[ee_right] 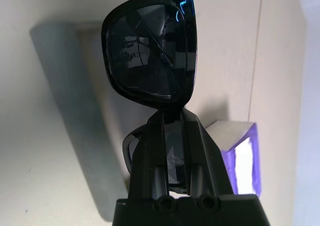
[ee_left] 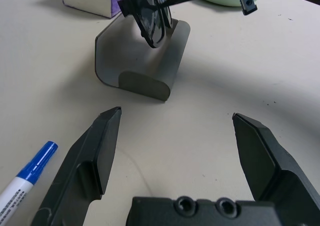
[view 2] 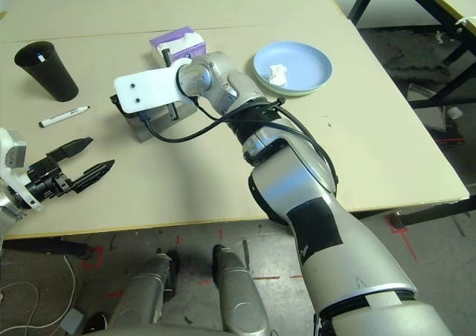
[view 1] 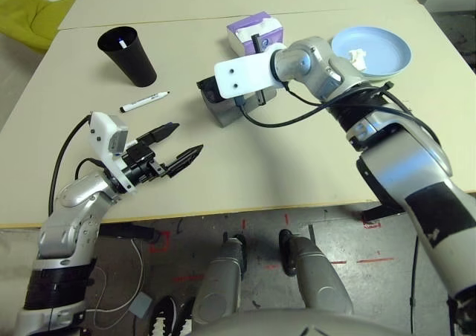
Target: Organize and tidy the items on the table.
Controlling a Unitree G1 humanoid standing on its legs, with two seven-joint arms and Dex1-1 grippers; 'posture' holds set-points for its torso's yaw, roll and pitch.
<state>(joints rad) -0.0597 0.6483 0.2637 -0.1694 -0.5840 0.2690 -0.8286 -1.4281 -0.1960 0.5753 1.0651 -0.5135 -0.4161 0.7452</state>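
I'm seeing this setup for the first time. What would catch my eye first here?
The right gripper, fingers shut on black sunglasses, holds them over the open grey case mid-table. The left gripper waits open near the table's front edge, a marker beyond it. Farther back stand a black cup with a marker inside, a purple box and a blue plate holding a tissue.

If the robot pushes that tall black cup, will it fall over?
It probably could. The black cup stands upright, taller than it is wide, and narrows toward its base, so a push near the rim would likely tip it. A marker leaning inside adds top weight. Once on its side, it might roll in a curve.
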